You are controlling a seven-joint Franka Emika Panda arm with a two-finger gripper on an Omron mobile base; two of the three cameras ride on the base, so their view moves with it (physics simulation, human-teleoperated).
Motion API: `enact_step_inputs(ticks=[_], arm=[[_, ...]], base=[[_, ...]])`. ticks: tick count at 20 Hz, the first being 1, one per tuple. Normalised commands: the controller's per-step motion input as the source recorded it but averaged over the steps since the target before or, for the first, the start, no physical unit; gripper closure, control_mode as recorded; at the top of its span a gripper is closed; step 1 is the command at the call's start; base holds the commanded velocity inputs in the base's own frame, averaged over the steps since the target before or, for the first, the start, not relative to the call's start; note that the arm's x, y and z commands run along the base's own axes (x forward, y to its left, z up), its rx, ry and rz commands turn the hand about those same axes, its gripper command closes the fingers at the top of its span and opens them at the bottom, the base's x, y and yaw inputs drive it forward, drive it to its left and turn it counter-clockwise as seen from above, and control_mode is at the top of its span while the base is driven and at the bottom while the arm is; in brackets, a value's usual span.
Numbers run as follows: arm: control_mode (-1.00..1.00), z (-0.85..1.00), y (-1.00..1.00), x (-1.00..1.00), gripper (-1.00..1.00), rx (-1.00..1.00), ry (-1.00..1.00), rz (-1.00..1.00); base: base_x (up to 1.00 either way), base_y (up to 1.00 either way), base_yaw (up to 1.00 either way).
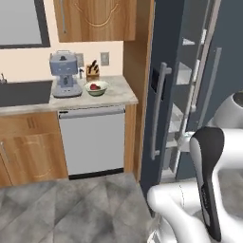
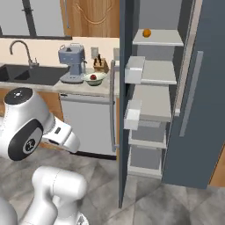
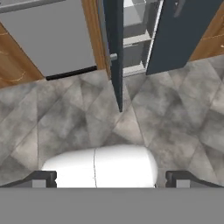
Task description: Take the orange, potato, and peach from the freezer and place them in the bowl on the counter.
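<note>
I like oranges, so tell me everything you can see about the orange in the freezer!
The orange is a small, bright, evenly coloured ball. It sits alone on the top light grey shelf of the open freezer, near the shelf's left front part, resting on the shelf with nothing else touching it. It looks smooth and whole. It is too small in the picture to tell more, such as a stem or skin texture.

Bright orange (image 2: 146, 32), dark grey-blue freezer (image 2: 211, 110), pale green-white bowl (image 1: 96, 88).

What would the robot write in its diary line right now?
jaws: open, empty | orange: top freezer shelf | bowl: on counter, red fruit inside | freezer door: open
</note>
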Motion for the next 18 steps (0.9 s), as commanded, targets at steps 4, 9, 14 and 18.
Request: enact_step_inputs(ticks=[4, 9, 14, 18], arm=[[1.0, 0.0, 0.0, 0.0, -1.0, 0.0, 0.0, 0.0], [1.0, 0.0, 0.0, 0.0, -1.0, 0.0, 0.0, 0.0], [1.0, 0.0, 0.0, 0.0, -1.0, 0.0, 0.0, 0.0], [1.0, 0.0, 0.0, 0.0, -1.0, 0.0, 0.0, 0.0]], base=[[0.0, -1.0, 0.0], [0.03, -1.0, 0.03], [0.4, -0.97, 0.1], [0.84, -0.63, 0.2]])
